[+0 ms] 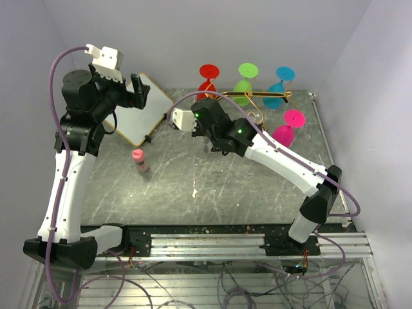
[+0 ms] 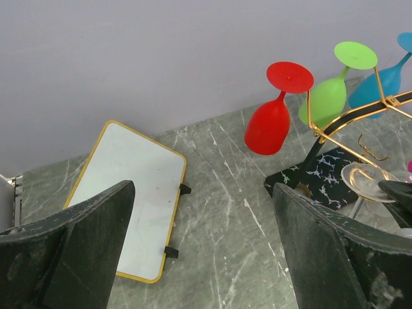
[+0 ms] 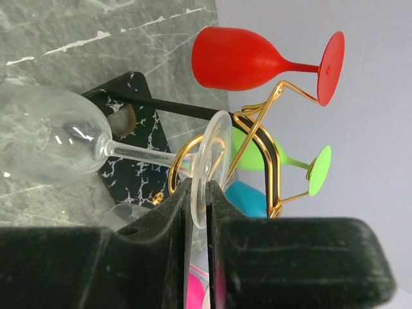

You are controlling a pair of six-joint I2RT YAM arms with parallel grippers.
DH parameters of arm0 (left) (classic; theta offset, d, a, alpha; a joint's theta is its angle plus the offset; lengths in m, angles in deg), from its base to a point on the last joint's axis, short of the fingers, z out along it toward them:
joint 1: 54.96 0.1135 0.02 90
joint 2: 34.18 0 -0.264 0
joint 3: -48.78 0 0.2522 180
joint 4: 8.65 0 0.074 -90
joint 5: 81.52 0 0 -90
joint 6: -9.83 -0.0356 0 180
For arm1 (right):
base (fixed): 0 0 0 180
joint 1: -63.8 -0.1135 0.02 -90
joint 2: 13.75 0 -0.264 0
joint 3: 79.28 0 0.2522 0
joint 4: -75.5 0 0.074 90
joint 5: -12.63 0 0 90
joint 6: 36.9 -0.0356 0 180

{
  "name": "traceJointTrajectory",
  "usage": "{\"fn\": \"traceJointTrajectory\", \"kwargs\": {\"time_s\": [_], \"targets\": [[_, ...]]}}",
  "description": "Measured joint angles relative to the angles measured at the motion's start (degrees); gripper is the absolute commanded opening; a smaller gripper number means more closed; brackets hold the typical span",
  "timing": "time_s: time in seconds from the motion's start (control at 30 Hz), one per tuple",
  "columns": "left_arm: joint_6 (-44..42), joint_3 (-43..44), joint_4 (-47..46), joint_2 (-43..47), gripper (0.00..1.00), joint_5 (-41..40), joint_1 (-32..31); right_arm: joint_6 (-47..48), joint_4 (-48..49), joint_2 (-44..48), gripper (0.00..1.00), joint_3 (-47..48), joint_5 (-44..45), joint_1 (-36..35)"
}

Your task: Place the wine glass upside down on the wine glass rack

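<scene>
In the right wrist view my right gripper (image 3: 207, 187) is shut on the flat foot of the clear wine glass (image 3: 48, 135), with a finger on each face of the disc. The glass's stem crosses a gold curl of the wine glass rack (image 3: 145, 161), and its bowl hangs toward the black, white-veined base. In the top view the glass (image 1: 256, 118) sits by the rack's gold wire (image 1: 254, 95). My left gripper (image 2: 203, 188) is open and empty, held high at the back left (image 1: 138, 90), far from the rack (image 2: 315, 177).
Red (image 1: 207, 80), green (image 1: 243, 87), blue (image 1: 277, 90) and pink (image 1: 283, 134) glasses hang upside down on the rack. A white gold-edged board (image 1: 138, 116) lies under the left gripper. A small pink-capped bottle (image 1: 138, 161) stands on the marble table (image 1: 193, 187).
</scene>
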Motion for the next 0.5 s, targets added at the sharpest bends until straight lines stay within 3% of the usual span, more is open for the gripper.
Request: {"fn": "traceJointTrajectory", "kwargs": {"time_s": [0.5], "targets": [[-0.02, -0.5, 0.0, 0.37, 0.98, 0.0, 0.0, -1.18, -0.83, -0.07, 0.15, 0.92, -1.81, -0.11]]}}
